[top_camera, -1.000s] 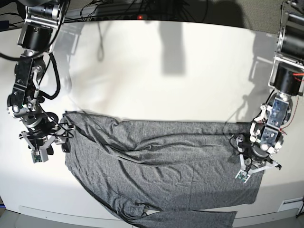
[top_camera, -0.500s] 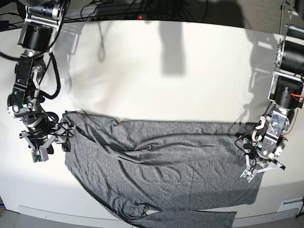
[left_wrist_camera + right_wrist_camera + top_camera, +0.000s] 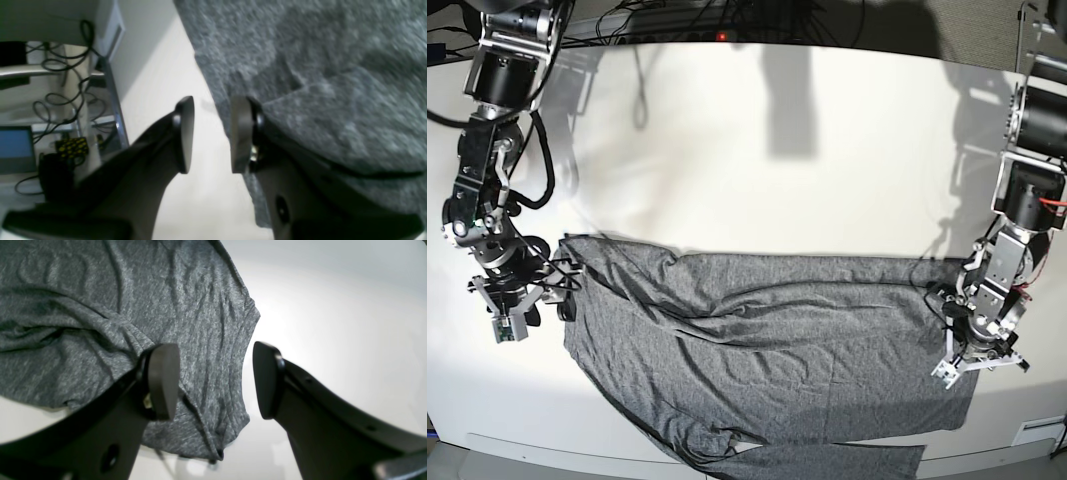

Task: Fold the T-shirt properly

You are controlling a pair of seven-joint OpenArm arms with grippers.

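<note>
The T-shirt [image 3: 767,350] is a charcoal-grey knit spread flat and wrinkled over the near half of the white table [image 3: 767,170]. My left gripper [image 3: 979,358] hovers at the shirt's right edge. In the left wrist view this gripper [image 3: 208,133] is open: one finger over bare table, the other over the fabric [image 3: 317,66], nothing between them. My right gripper [image 3: 552,290] is at the shirt's left edge. In the right wrist view it [image 3: 213,380] stands wide open, straddling the cloth's border [image 3: 100,306] without gripping it.
A sleeve [image 3: 827,462] trails along the table's front edge. A dark cable [image 3: 639,90] loops onto the table at the back left. Beyond the table's side, the left wrist view shows cables and a blue screen [image 3: 16,146].
My left gripper has opened from shut and shifted slightly right and nearer, at the shirt's right edge. The right arm and the shirt have not moved.
</note>
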